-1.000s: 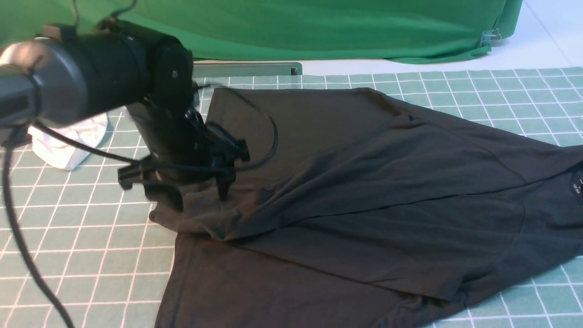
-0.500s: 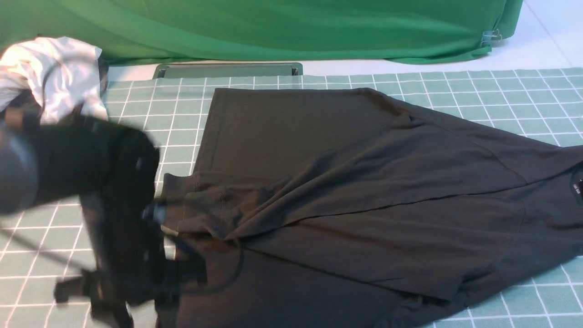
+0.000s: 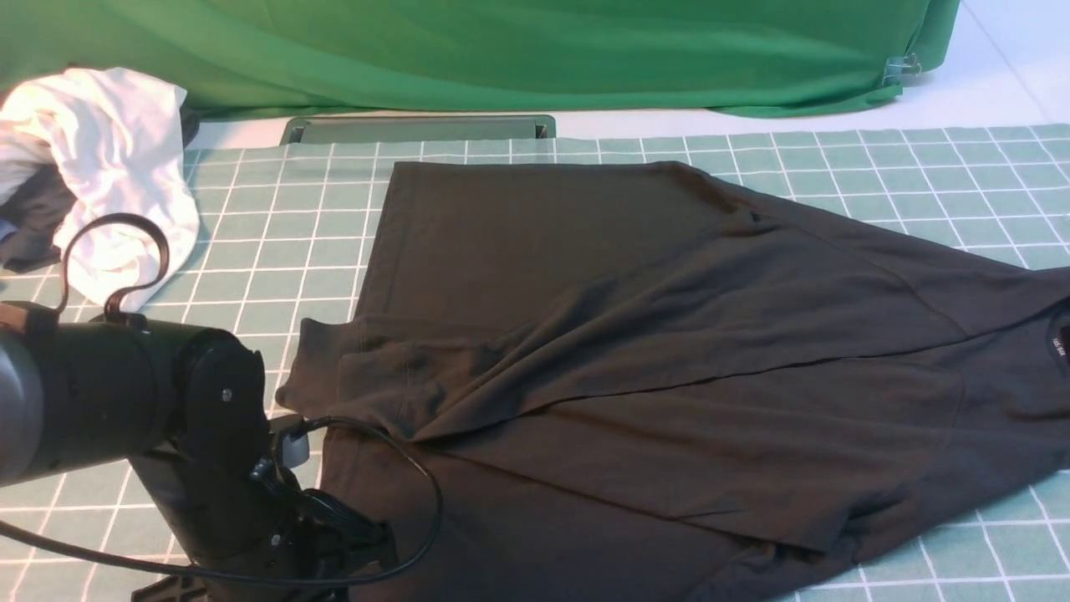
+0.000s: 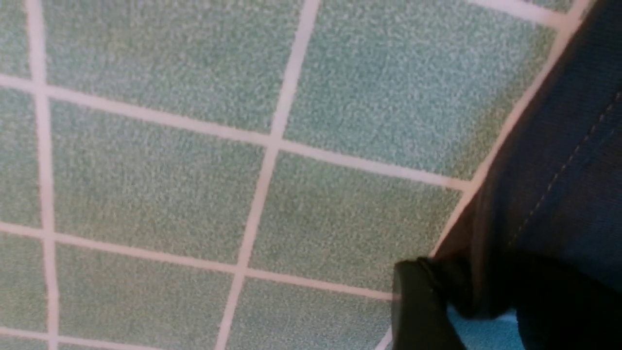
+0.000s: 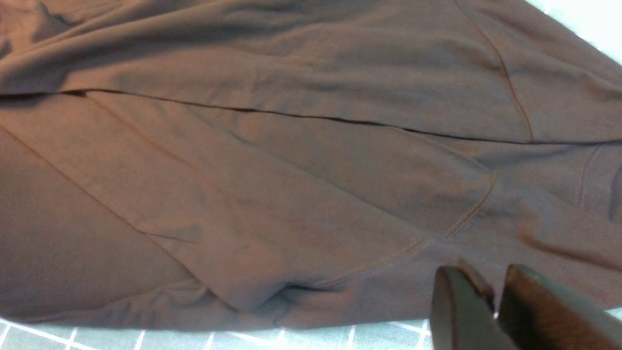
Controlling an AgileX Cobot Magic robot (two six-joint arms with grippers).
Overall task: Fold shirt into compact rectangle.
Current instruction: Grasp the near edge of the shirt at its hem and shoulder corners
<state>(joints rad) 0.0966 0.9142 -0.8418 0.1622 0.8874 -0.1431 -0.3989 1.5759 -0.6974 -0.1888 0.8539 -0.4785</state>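
Observation:
The black shirt [image 3: 669, 376] lies spread on the green grid mat [image 3: 251, 234], with its neck label [image 3: 1057, 343] at the far right. One side is folded over the middle, and a sleeve is bunched at its left edge. My left gripper [image 3: 334, 577] is low at the shirt's near left corner. In the left wrist view this gripper [image 4: 481, 311] is closed on the stitched hem of the shirt [image 4: 559, 170]. In the right wrist view my right gripper [image 5: 498, 291] is partly open and empty. It hovers over the edge of the shirt [image 5: 291, 170]. The front view does not show the right arm.
A white garment [image 3: 117, 184] is heaped at the back left, with a dark cloth [image 3: 29, 221] beside it. A green backdrop [image 3: 501, 50] hangs behind the mat. A grey slot [image 3: 418, 130] sits at the mat's far edge. The left arm's cable [image 3: 401, 468] loops over the shirt.
My left arm swung from the bunched sleeve at the shirt's left edge down to its near left corner. The sleeve stays where it was, and the shirt has not shifted.

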